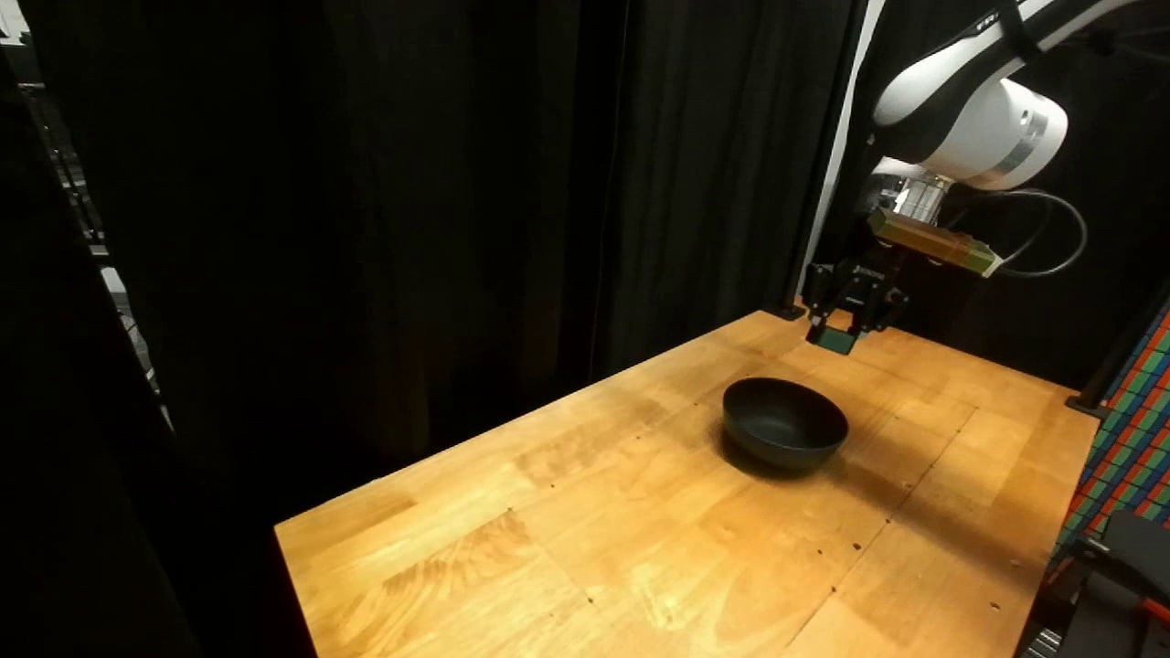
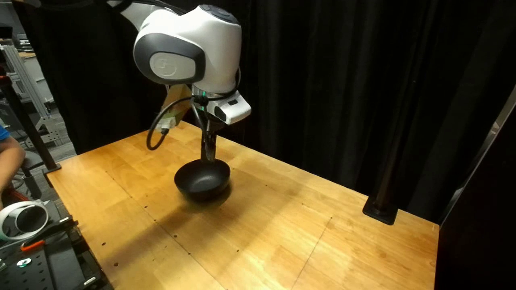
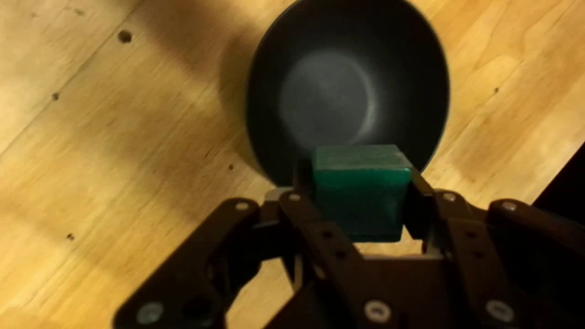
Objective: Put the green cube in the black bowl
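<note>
The green cube is held between the fingers of my gripper, which is shut on it. In the wrist view the cube overlaps the near rim of the bowl. The black bowl stands upright on the wooden table and its visible inside is bare. It also shows in the wrist view and in an exterior view. The gripper holds the cube above the table, higher than the bowl and on its far side in an exterior view. In an exterior view the gripper hides the cube.
The wooden table has black curtains along its back edges. A black post with a foot stands at the table edge. Black equipment and a white ring-shaped object sit beside the table, near a person's arm.
</note>
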Controlling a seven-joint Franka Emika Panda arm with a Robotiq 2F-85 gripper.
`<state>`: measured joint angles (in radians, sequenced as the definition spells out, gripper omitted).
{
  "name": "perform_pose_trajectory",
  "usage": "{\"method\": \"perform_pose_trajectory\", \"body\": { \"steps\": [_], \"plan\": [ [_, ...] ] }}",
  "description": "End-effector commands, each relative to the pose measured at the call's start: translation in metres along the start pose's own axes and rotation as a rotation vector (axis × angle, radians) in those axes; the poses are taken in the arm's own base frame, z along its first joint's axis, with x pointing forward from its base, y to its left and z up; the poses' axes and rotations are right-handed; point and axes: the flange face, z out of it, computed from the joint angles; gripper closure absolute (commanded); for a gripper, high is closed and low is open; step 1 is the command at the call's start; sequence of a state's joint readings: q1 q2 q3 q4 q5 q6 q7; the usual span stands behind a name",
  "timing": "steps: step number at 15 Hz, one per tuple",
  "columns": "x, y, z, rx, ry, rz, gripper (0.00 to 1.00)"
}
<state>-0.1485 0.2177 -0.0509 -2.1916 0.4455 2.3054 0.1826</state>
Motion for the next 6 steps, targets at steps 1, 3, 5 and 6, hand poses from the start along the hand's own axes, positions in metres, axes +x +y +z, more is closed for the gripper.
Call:
{"method": "perform_pose_trajectory", "body": {
  "steps": [1, 3, 5, 6],
  "plan": [
    [-0.033, -0.02, 0.013, 0.07, -0.029, -0.033, 0.28],
    [-0.041, -0.023, 0.02, 0.061, -0.08, -0.025, 0.22],
    [-0.047, -0.014, 0.019, 0.049, -0.191, -0.025, 0.07],
    [-0.05, -0.005, 0.018, 0.04, -0.238, -0.017, 0.0]
  ]
}}
